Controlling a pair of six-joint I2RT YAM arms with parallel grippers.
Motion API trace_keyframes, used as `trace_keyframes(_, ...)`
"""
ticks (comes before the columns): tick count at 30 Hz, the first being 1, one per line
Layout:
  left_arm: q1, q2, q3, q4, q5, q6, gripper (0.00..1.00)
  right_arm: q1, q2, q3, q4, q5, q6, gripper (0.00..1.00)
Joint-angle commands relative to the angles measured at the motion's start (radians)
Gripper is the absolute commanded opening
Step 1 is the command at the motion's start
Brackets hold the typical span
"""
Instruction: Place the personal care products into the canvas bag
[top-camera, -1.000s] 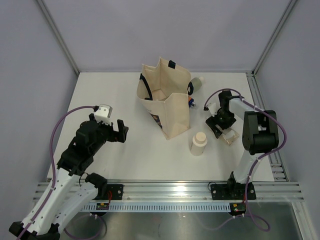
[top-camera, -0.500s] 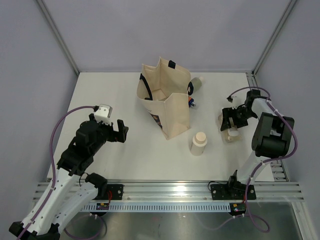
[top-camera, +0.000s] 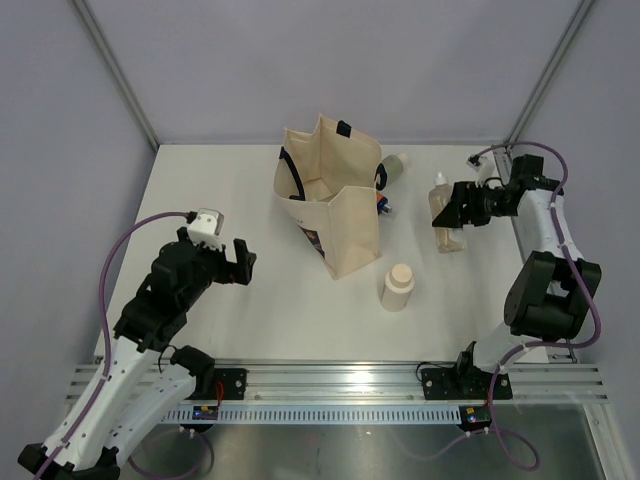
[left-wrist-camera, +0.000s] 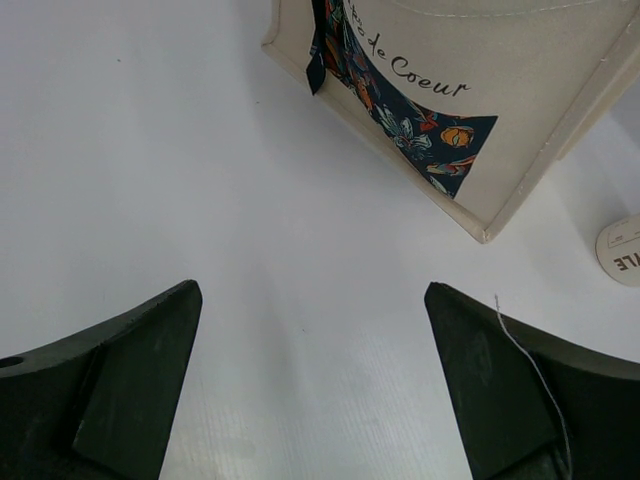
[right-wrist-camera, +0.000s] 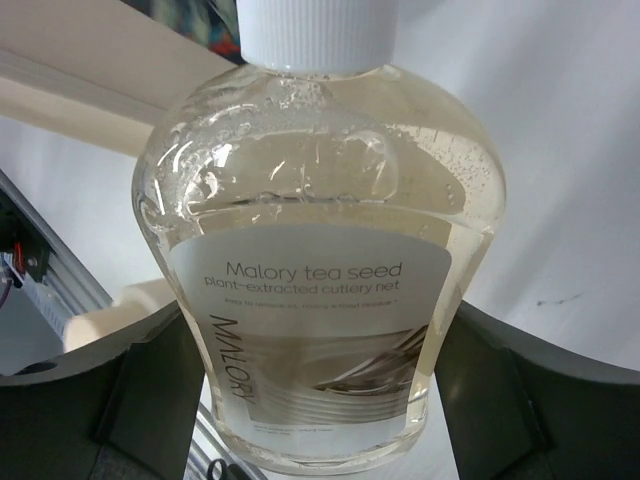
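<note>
Two grippers are in view, and only one has anything in it. The right gripper (right-wrist-camera: 320, 330) is clamped on a clear bottle (top-camera: 446, 214) of pale amber liquid with a white ribbed cap. One dark finger (right-wrist-camera: 150, 400) presses each side of the bottle's lower body. The grey label between the fingers reads "Malory tea seed". Seen from above, this bottle is over the right side of the white table (top-camera: 220, 190), well apart from the bag, with its cap pointing toward the far edge. Its base is clear of the table.

The upright beige canvas bag (top-camera: 352, 225) with black strap handles stands in the middle of the table, its mouth open to the top. A dark floral print with the words "de Coeur" shows on its lower side in the left wrist view. A short beige bottle (top-camera: 398, 287) with a wide flat cap stands upright just beside the bag's near right corner, apart from it. A sage-green bottle (top-camera: 393, 167) with a pale cap lies behind the bag's far right corner. A small red and blue thing sits against the bag's right side; what it is I cannot tell.

The left gripper (left-wrist-camera: 310, 292) hangs over bare table to the left of the bag, jaws wide apart and holding nothing.
</note>
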Motion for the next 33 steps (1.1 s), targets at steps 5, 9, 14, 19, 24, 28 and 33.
trace_keyframes(5, 0.003, -0.026, -0.005, 0.057, -0.033, 0.015, 0.99, 0.119, -0.146, 0.290, 0.148, -0.216, 0.154, 0.00)
trace_keyframes(9, 0.003, -0.029, -0.008, 0.059, -0.040, 0.017, 0.99, 0.252, -0.111, 0.485, 0.235, -0.181, 0.233, 0.00)
trace_keyframes(14, 0.003, -0.027, -0.011, 0.059, -0.051, 0.018, 0.99, 0.407, 0.030, 0.701, 0.317, -0.120, 0.323, 0.00)
trace_keyframes(19, 0.003, -0.026, -0.011, 0.059, -0.060, 0.018, 0.99, 0.564, 0.260, 0.973, 0.289, 0.036, 0.300, 0.00)
trace_keyframes(24, 0.003, -0.024, -0.013, 0.060, -0.062, 0.020, 0.99, 0.653, 0.408, 1.065, 0.265, 0.188, 0.224, 0.00)
trace_keyframes(28, 0.003, -0.023, -0.011, 0.059, -0.054, 0.021, 0.99, 0.679, 0.463, 1.036, 0.246, 0.239, 0.155, 0.00)
trace_keyframes(33, 0.003, -0.029, -0.011, 0.062, -0.042, 0.024, 0.99, 0.704, 0.434, 0.908, 0.202, 0.277, 0.047, 0.02)
